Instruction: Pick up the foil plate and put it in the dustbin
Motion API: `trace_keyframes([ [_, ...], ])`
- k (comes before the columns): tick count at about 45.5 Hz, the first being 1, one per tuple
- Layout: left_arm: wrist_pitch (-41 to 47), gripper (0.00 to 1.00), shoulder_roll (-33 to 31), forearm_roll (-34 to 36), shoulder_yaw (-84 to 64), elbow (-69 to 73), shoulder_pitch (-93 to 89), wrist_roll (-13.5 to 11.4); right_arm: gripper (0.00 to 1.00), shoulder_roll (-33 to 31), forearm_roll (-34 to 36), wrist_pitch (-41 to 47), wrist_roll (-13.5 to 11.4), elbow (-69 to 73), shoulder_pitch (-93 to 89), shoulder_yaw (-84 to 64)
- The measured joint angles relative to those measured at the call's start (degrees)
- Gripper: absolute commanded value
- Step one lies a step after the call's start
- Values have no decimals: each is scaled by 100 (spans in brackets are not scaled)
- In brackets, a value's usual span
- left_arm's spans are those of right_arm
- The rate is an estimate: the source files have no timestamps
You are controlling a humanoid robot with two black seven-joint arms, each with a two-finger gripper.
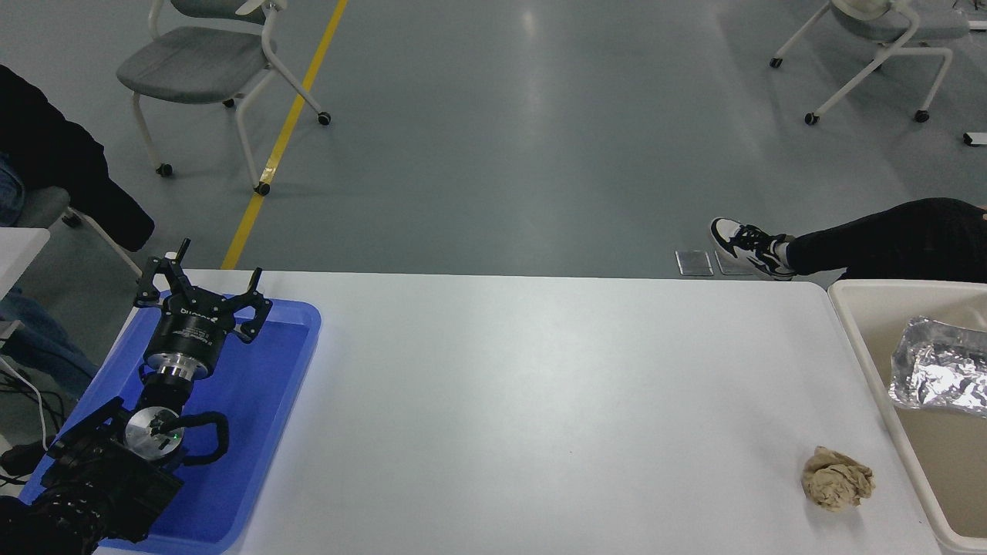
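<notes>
Crinkled, shiny silver foil is seen on the foil plate (937, 375), smooth matt beige plastic on the dustbin (857, 339), glossy blue plastic on the tray (262, 401), rough crumpled tan paper on the ball (837, 479), and a smooth white finish on the table (540, 401).

White table (540, 385): blue tray (297, 362), paper ball (837, 479)

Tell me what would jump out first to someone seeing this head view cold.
The shiny foil plate at the far right stands out first, held over the beige dustbin. Next comes the left gripper, parked with its fingers spread over the blue tray at the lower left. A crumpled tan paper ball sits on the white table just left of the dustbin; the right arm is out of view.
</notes>
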Motion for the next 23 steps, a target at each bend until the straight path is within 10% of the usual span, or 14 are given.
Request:
trace_keyframes([
  [23, 0, 100, -14, 0, 1, -9, -9, 16, 100, -30, 143, 43, 35, 318, 121, 37],
])
